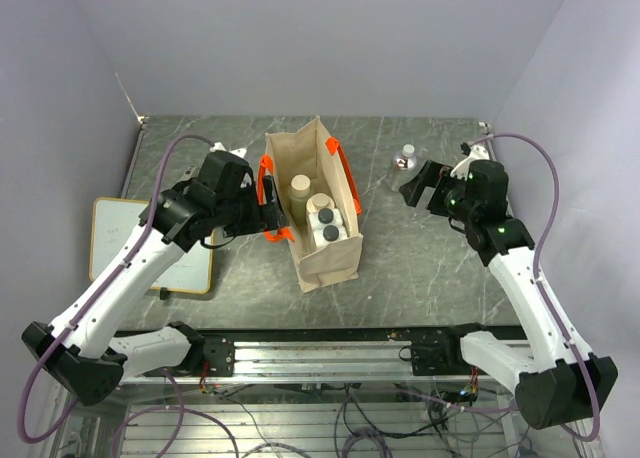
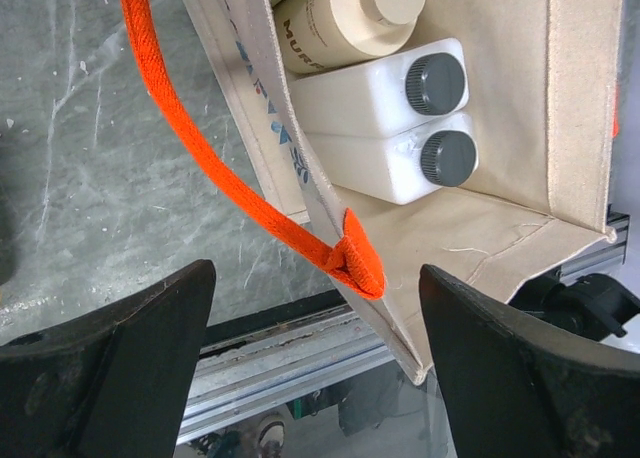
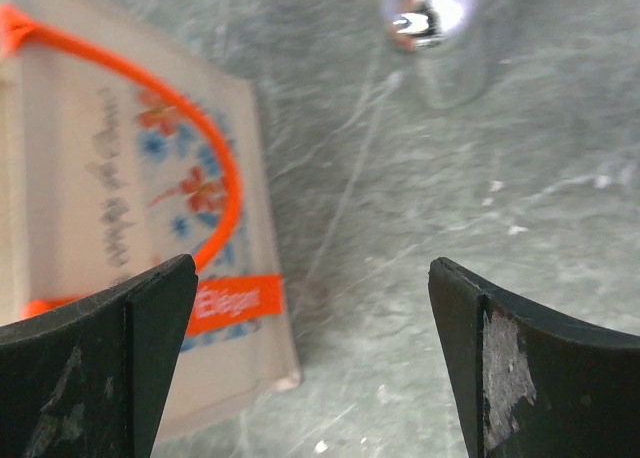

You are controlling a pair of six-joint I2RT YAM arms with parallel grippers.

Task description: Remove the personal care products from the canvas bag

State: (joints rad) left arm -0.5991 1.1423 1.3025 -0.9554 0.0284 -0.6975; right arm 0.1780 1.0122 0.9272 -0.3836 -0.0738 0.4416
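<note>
The canvas bag [image 1: 325, 263] stands open mid-table with orange handles [image 1: 344, 170]. Inside stand a cream bottle [image 1: 300, 188] and two white squarish bottles with dark caps [image 1: 326, 226]. In the left wrist view these show as the cream bottle [image 2: 340, 23] and the white bottles [image 2: 375, 128]. My left gripper [image 1: 270, 213] is open at the bag's left rim, with the orange handle [image 2: 215, 173] and bag edge between its fingers [image 2: 110, 368]. A small clear round bottle [image 1: 405, 158] stands on the table right of the bag; it also shows in the right wrist view [image 3: 440, 38]. My right gripper [image 1: 418, 190] is open and empty beside it, right of the bag [image 3: 110, 238].
A flat whiteboard [image 1: 120, 240] lies at the left of the grey marble table [image 1: 420, 268]. The metal rail [image 1: 330, 353] runs along the near edge. Grey walls close the back and sides.
</note>
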